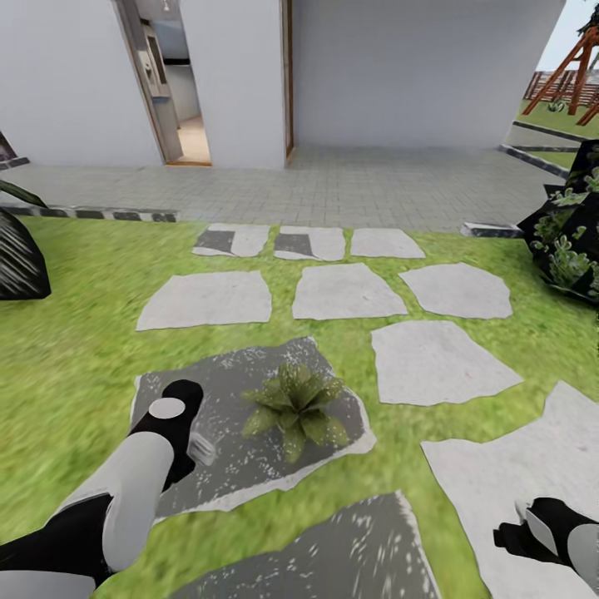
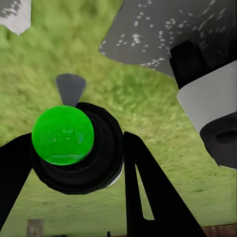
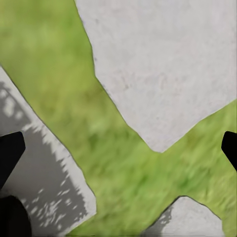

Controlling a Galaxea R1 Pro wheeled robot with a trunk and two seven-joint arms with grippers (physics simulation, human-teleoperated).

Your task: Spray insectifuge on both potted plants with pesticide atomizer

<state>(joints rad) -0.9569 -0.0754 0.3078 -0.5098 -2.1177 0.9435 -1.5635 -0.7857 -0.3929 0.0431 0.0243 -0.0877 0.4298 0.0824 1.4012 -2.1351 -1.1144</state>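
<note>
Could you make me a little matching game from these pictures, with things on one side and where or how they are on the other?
Things:
1. potted plant
2. left gripper
3. right gripper
4. doorway

Descriptions:
A. open, over pale stone and grass
B. sitting on a dark, shaded stone slab
C. in the white wall beyond the paving
D. closed around a round green object

Pairs: 1-B, 2-D, 3-A, 4-C

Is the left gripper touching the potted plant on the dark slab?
Apart. In the head view, bare slab separates the left gripper from the potted plant.
</note>
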